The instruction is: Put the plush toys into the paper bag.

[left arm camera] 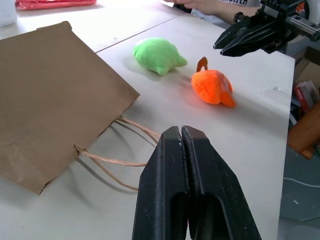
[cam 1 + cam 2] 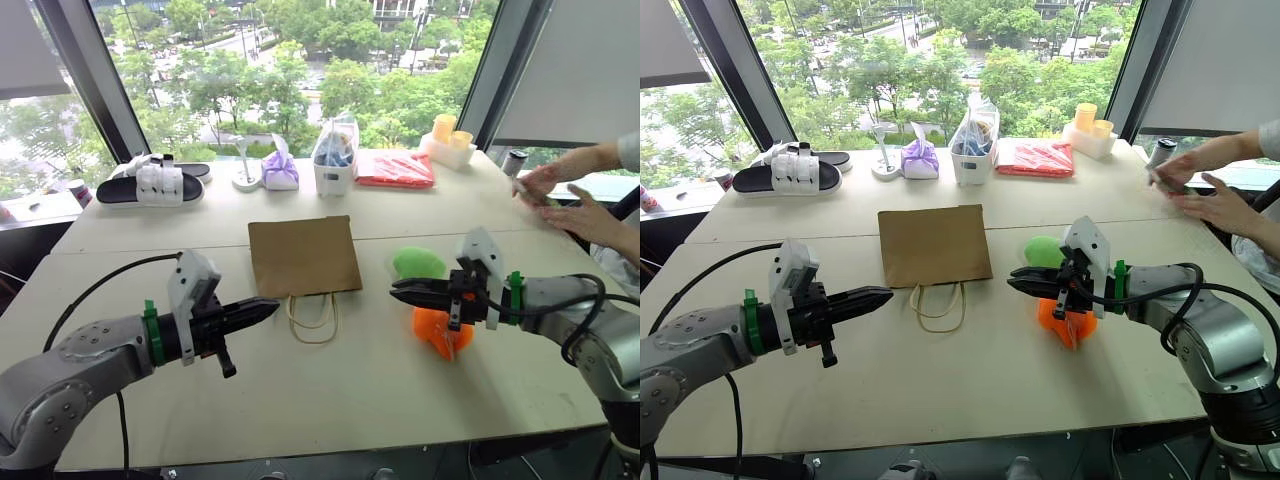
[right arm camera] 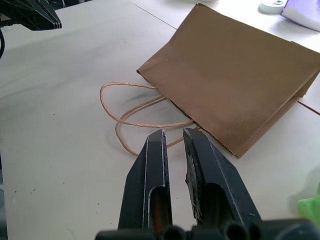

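With the paper bag [image 2: 304,256] lying flat mid-table and both plush toys [image 2: 441,330] loose toward the table's right edge, the clenched left end effector [image 2: 268,309] and slightly parted, empty right end effector [image 2: 400,290] risk shoving toys against a closed mouth.

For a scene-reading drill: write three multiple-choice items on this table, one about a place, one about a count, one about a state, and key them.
1. Where does the paper bag lie?
A. flat on the table between the two grippers
B. upright by the window
C. on the floor

2. How many plush toys lie on the table?
A. one
B. two
C. four

3. How is the left gripper?
A. holding a toy
B. wide open
C. shut, holding nothing

Key: 1 A, the bag lies flat with its handles toward the robot. 2 B, a green toy and an orange toy. 3 C, its fingers meet with nothing between.
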Robot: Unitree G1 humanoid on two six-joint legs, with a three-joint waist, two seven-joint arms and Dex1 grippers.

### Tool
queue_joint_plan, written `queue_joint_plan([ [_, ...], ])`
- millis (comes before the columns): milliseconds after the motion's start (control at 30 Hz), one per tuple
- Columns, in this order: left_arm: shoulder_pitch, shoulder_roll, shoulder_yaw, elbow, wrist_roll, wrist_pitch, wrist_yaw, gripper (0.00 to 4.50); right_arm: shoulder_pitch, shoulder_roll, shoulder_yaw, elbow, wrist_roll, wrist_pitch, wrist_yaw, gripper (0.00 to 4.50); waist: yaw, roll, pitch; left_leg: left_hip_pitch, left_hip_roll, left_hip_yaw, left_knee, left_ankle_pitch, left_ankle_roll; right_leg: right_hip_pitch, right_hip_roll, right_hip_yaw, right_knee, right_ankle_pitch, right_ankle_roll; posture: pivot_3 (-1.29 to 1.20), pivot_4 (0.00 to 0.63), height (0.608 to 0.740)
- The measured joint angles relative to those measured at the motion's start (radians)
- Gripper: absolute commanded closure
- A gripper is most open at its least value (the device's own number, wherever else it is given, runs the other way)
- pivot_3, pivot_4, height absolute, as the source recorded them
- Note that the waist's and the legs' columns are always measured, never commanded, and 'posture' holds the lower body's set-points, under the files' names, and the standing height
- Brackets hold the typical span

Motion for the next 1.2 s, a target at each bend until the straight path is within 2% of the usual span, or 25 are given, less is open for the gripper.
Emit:
queue_joint_plan([
  [333, 0.001, -0.020, 0.000, -0.010, -0.016, 0.001, 0.022, 4.45, 0.014, -0.008, 0.001, 0.000, -0.016, 0.001, 0.015, 3.96, 0.000, 0.000, 0.000, 0.000, 0.000, 0.000, 0.000, 0.000, 0.000, 0.000, 0.000, 0.000, 0.000, 0.000, 0.000, 0.00, 0.150, 0.740],
  [733, -0.019, 0.002, -0.057, 0.023, 0.126, -0.038, -0.072, 4.45, 0.042, -0.005, 0.002, -0.027, -0.022, 0.003, -0.008, 3.96, 0.001, 0.000, 0.000, 0.000, 0.000, 0.001, 0.000, 0.000, 0.000, 0.000, 0.000, 0.000, 0.000, 0.000, 0.000, 0.00, 0.150, 0.740],
  [900, -0.031, 0.010, -0.154, 0.061, 0.307, -0.162, -0.162, 4.45, 0.066, 0.001, 0.002, -0.028, -0.031, -0.004, -0.025, 3.96, 0.001, 0.000, 0.000, 0.000, -0.001, 0.002, 0.000, 0.000, 0.000, 0.000, 0.000, 0.000, 0.000, 0.000, 0.000, 0.00, 0.150, 0.740],
  [1067, -0.081, 0.038, -0.314, 0.206, 0.592, -0.460, -0.330, 4.45, 0.083, 0.007, -0.001, -0.045, -0.042, -0.005, -0.060, 3.96, 0.001, 0.000, 0.000, 0.000, 0.000, 0.003, 0.000, 0.000, 0.000, 0.000, 0.000, 0.000, -0.001, 0.000, -0.001, 0.00, 0.150, 0.740],
  [1167, -0.115, 0.012, -0.364, 0.329, 0.690, -0.605, -0.396, 3.62, 0.123, 0.011, 0.000, -0.076, -0.051, -0.006, -0.079, 3.96, 0.002, 0.000, 0.000, 0.000, 0.000, 0.002, 0.000, 0.000, 0.000, 0.000, 0.000, 0.000, -0.001, 0.000, 0.000, 0.00, 0.150, 0.740],
  [1200, -0.128, 0.001, -0.377, 0.374, 0.723, -0.646, -0.415, 3.13, 0.130, 0.016, -0.001, -0.084, -0.050, -0.006, -0.091, 3.96, 0.001, 0.000, 0.000, -0.001, 0.000, 0.002, 0.000, 0.000, 0.000, 0.000, 0.000, 0.000, -0.001, 0.000, 0.000, 0.00, 0.150, 0.740],
])
